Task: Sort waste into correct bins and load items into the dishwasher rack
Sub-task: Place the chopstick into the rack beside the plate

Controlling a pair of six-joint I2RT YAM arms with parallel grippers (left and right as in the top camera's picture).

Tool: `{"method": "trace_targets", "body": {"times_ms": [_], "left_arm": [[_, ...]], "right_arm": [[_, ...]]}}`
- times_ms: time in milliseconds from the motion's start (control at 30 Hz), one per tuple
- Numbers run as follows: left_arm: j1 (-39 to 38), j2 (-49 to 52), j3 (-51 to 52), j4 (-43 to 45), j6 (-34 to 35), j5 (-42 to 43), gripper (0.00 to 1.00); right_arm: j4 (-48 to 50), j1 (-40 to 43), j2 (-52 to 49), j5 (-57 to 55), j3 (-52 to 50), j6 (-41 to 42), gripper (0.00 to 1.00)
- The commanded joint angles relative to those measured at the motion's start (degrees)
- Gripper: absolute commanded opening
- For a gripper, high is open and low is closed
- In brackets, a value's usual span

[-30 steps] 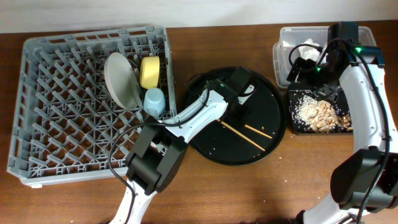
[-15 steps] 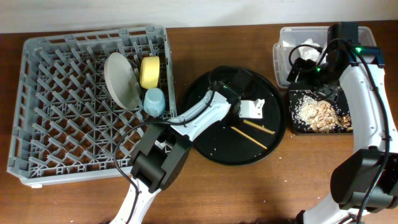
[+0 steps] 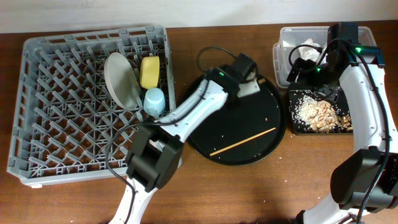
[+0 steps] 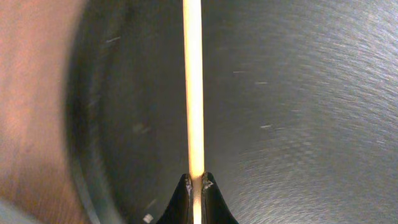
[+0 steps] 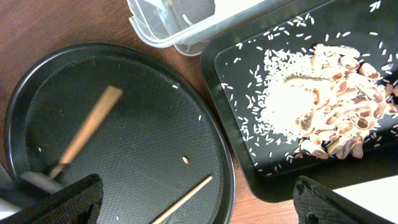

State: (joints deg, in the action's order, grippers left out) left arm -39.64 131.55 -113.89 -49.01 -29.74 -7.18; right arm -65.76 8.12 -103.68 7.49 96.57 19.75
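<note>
Our left pincer (image 4: 194,182) pinches a chopstick (image 4: 193,93) beside the black plate (image 4: 84,130) rim; our right pincer (image 5: 196,190) hangs spread.

Rack (image 3: 25,93) at left, round tray (image 3: 261,152) bearing a chopstick (image 3: 242,142) at centre, tub (image 3: 281,62) behind scrap tray (image 3: 297,124) at right.

Brown wooden tabletop (image 3: 292,186) spans whole frame. White wall strip (image 3: 186,11) along top edge, behind table.
</note>
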Motion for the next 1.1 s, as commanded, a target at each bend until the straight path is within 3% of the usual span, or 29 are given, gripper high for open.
{"method": "trace_targets", "body": {"times_ms": [0,133,233,333,433,600,767,900,1000,1067], "left_arm": [[5.5,-5.6,-1.5,-0.6,19.6,-0.8,0.0],[13.6,-15.4,-1.6,-2.8,35.0,-0.8,0.0],[16.6,-22.9,-1.6,-3.7,36.6,-0.9,0.0],[22.1,-27.1,-1.6,-15.9,48.0,-14.2,0.0],[28.3,-26.4,1.3,-22.6,54.4,-14.4,0.0],[29.3,-20.9,8.5,-14.2,52.4,-13.6,0.02],[31.4,-19.2,8.5,-14.1,52.3,-14.1,0.38],[30.7,-19.3,6.2,-14.1,45.5,-10.1,0.4],[24.8,-19.3,0.8,-15.2,43.1,-2.7,0.4],[18.4,-19.1,0.5,-14.6,36.2,4.4,0.43]], "right_arm": [[0.0,0.1,0.3,-0.6,0.1,0.7,0.98],[0.2,0.1,0.3,-0.6,0.1,0.7,0.98],[0.2,0.1,0.3,-0.6,0.1,0.7,0.98],[0.2,0.1,0.3,-0.6,0.1,0.4,0.98],[0.2,0.1,0.3,-0.6,0.1,0.4,0.98],[0.1,0.1,0.3,-0.5,0.1,0.4,0.98],[0.0,0.1,0.3,-0.5,0.1,0.4,0.98],[0.2,0.1,0.3,-0.5,0.1,0.4,0.98],[0.2,0.1,0.3,-0.5,0.1,0.4,0.98],[0.0,0.1,0.3,-0.5,0.1,0.4,0.98]]}}
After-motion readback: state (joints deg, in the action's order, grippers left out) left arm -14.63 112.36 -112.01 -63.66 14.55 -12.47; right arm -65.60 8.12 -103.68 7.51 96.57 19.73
